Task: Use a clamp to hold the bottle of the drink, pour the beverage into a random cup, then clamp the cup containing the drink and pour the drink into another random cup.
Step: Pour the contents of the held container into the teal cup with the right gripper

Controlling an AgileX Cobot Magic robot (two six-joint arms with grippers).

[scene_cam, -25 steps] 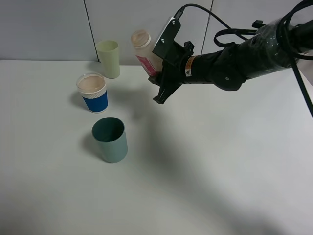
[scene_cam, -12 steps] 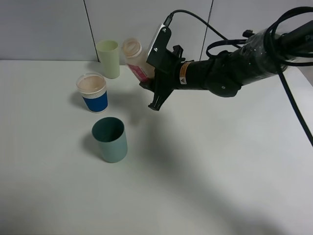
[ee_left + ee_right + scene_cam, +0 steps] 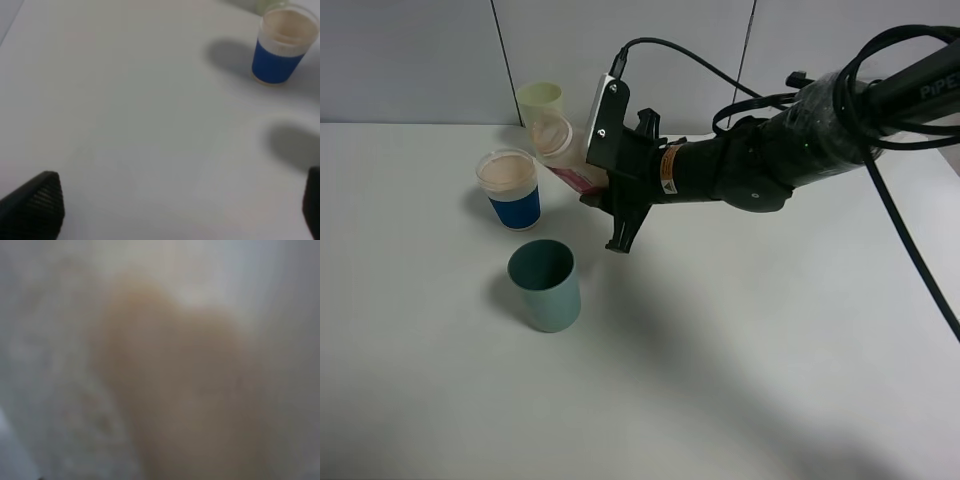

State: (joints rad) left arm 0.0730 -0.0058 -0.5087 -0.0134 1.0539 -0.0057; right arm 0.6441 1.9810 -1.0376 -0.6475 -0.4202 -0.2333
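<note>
High view: the right pincer grips the bottle. A second ago the bottle was already tilted; it has now moved left and down and tipped somewhat further, its mouth at 2 o'clock of the blue cup, just beside the rim. No stream shows, so the pour looks about to begin. The teal cup stands at 5 o'clock of the blue one on the table.

Left wrist: the left pincer is wide and empty, well apart from the blue cup.

Right wrist: only a beige blur, probably the bottle close up.

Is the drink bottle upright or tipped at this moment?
Tipped. In the high view the bottle slants well off vertical, its top leaning toward the blue cup.
</note>
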